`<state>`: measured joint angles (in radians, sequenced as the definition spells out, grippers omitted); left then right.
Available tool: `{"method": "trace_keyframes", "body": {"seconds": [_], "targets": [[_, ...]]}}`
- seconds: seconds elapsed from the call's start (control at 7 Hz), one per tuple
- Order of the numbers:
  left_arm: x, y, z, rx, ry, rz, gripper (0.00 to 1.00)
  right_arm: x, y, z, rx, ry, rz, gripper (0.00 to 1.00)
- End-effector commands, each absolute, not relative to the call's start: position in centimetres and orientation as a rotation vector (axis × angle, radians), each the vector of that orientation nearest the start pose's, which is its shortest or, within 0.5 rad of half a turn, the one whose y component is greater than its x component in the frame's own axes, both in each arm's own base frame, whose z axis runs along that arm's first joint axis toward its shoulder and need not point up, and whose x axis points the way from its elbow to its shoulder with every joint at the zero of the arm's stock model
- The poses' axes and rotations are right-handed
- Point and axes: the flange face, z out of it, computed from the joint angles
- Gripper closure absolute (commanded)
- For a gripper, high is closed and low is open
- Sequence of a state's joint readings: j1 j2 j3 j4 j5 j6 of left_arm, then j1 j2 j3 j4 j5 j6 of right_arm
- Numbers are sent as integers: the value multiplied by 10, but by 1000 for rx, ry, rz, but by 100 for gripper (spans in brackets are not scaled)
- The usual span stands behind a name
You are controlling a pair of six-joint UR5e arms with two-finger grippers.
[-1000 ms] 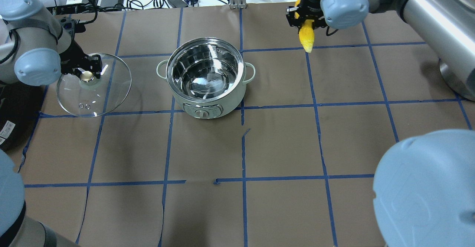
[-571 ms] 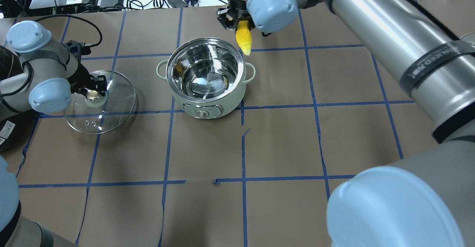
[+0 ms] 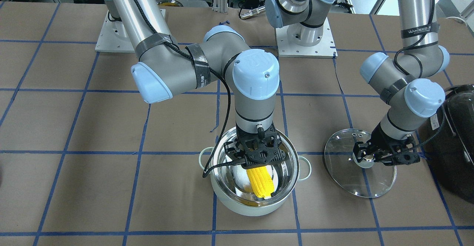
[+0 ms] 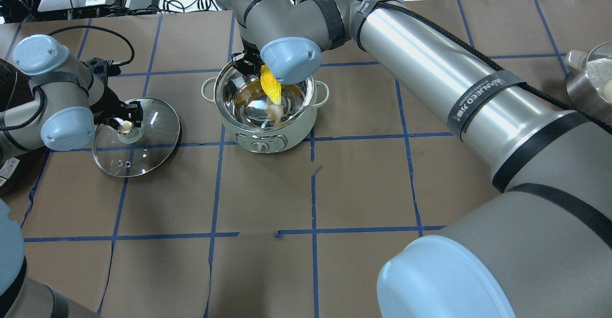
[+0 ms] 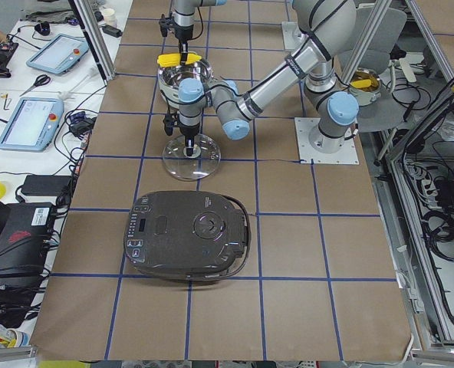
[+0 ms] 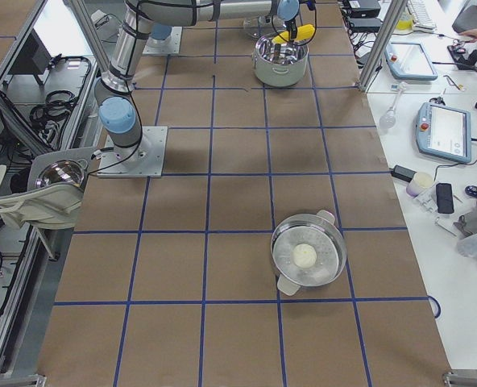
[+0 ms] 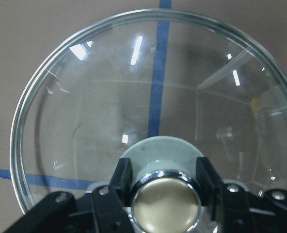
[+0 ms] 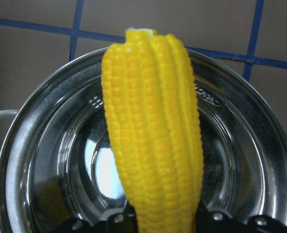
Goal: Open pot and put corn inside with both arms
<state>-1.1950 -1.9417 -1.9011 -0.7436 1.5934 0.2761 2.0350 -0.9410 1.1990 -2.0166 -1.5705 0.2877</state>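
- The pot (image 4: pixel 233 134) is round, with a mint-white wall and a polished steel interior. It stands open on the brown paper bench (image 4: pixel 363 189).
- The right gripper (image 3: pixel 258 159) pinches the yellow, kernel-ridged corn (image 8: pixel 153 141) around its middle. The corn is over the pot's mouth.
- The left gripper (image 7: pixel 165 191) is opening around the brass-topped knob of the clear glass lid (image 4: pixel 155 138), which is beside the pot.

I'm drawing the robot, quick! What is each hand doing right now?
The left hand is letting go of the glass lid, at its knob.
The right hand is closed on the corn, over the open pot.
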Motion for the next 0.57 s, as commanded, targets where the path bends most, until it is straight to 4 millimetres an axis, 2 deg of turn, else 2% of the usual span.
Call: {"method": "trace_keyframes", "body": {"seconds": [0.0, 0.14, 0.29, 0.43], "targets": [[86, -577, 236, -138, 3050, -212, 0, 453, -606, 318, -224, 3023, -325, 0], [76, -580, 270, -107, 3047, -231, 0, 452, -606, 319, -224, 3024, -329, 0], [70, -581, 321, -92, 3077, -132, 0, 452, -606, 319, -224, 3024, -329, 0], [53, -576, 387, -63, 3113, -11, 0, 442, -611, 334, -221, 3021, -356, 0]]}}
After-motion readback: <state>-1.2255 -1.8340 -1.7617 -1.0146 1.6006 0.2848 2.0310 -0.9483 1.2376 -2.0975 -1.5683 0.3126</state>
